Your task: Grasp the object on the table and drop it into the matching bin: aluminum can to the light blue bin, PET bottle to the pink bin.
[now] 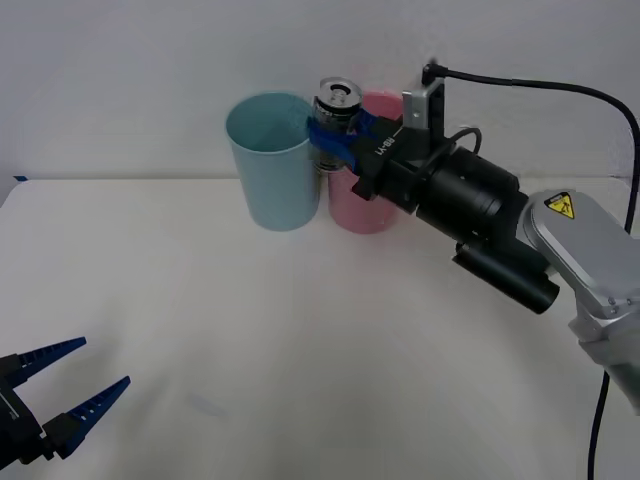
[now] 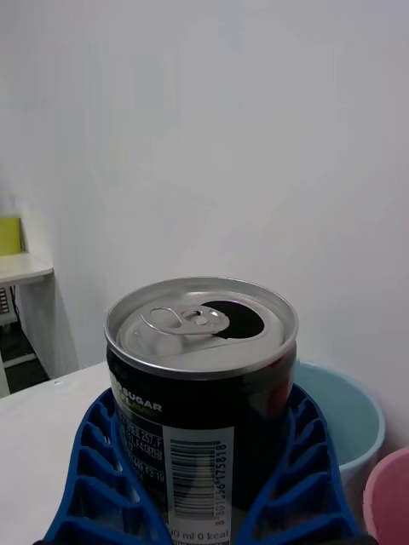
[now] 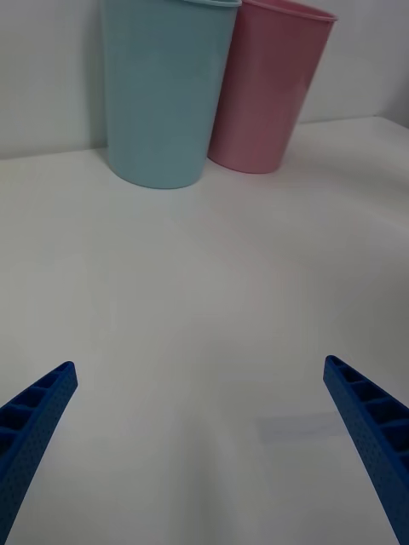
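Note:
My right gripper (image 1: 338,135) is shut on the aluminum can (image 1: 335,108), a small dark can with a shiny pull-tab top (image 2: 202,322). It holds the can upright in the air, between the rims of the light blue bin (image 1: 272,160) and the pink bin (image 1: 365,205). The blue fingers (image 2: 102,477) clamp the can's sides. Both bins stand side by side at the far side of the white table (image 1: 300,340). My left gripper (image 1: 65,395) rests open at the near left corner, far from the bins (image 3: 166,94).
A plain white wall rises behind the bins. The right arm's black wrist and its cable (image 1: 540,90) reach across the right side of the table. A faint mark (image 3: 298,426) lies on the tabletop near the left gripper.

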Available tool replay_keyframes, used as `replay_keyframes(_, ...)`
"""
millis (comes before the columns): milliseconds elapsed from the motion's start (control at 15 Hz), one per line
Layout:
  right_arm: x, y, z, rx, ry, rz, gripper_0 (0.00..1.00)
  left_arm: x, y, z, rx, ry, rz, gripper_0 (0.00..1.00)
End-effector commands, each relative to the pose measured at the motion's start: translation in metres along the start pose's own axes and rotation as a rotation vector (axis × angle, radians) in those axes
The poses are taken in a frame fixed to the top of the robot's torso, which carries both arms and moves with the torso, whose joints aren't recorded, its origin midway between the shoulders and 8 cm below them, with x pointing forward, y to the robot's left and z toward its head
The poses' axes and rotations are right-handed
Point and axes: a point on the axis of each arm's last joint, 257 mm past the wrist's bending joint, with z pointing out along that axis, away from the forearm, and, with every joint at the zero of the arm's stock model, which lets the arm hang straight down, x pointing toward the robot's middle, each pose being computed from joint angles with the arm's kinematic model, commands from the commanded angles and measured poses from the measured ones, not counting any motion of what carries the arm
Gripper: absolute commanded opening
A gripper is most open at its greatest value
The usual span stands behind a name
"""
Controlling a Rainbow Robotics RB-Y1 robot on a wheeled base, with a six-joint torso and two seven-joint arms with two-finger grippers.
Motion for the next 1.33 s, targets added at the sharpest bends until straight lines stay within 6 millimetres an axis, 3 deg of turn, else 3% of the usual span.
replay_keyframes(67, 0.006, -0.009, 0.023, 0.001, 0.023, -0.019, 0.0, 0.0, 0.0, 0.0, 0.0, 0.0, 0.0, 1.0)
replay_keyframes(867, 0.03, -0.049, 0.133, 0.129, 0.108, -0.034, 0.01, 0.0, 0.0, 0.0, 0.0, 0.0, 0.0, 1.0)
replay_keyframes(1333, 0.042, -0.055, 0.145, 0.231, 0.119, -0.055, 0.13, 0.0, 0.0, 0.0, 0.0, 0.0, 0.0, 1.0)
